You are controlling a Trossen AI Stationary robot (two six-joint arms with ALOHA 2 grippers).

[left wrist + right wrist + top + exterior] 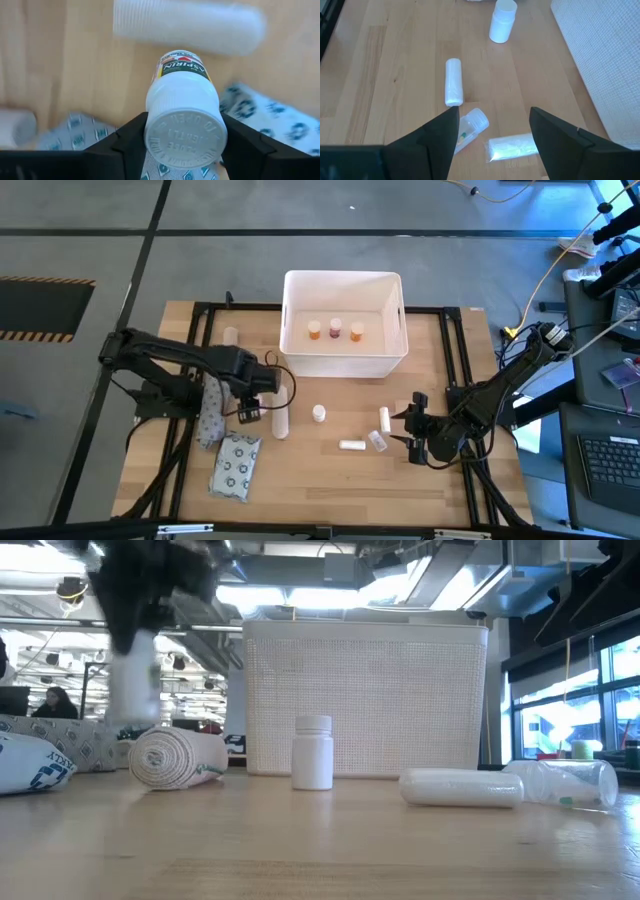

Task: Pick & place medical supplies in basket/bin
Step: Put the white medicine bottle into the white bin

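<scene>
My left gripper (250, 412) is shut on a white bottle (183, 107) with an aspirin label, left of the white roll (281, 420). The white tub (343, 365) stands at the far middle of the table with three white-capped orange or pink bottles (335, 330) upright on its floor. A small white bottle (318, 413) stands upright in front of the tub. Small white tubes (351, 445) and a clear vial (470, 125) lie on their sides. The ring-patterned packet (236, 467) lies flat. My right gripper (415, 430) is open, just right of the tubes. My left gripper holds the white bottle by its ribbed cap end (150, 107), pinched between the two fingers, one on each side of the cap. The fingers point down from above. In the low view the bottle (135, 680) hangs upright below the gripper, lifted clear of the table.
A second patterned packet (210, 415) lies under my left arm. The roll (175, 758) lies on its side close to the held bottle. Bare wood (330, 490) shows along the table's near edge. Black frame rails (455, 370) run along both table sides.
</scene>
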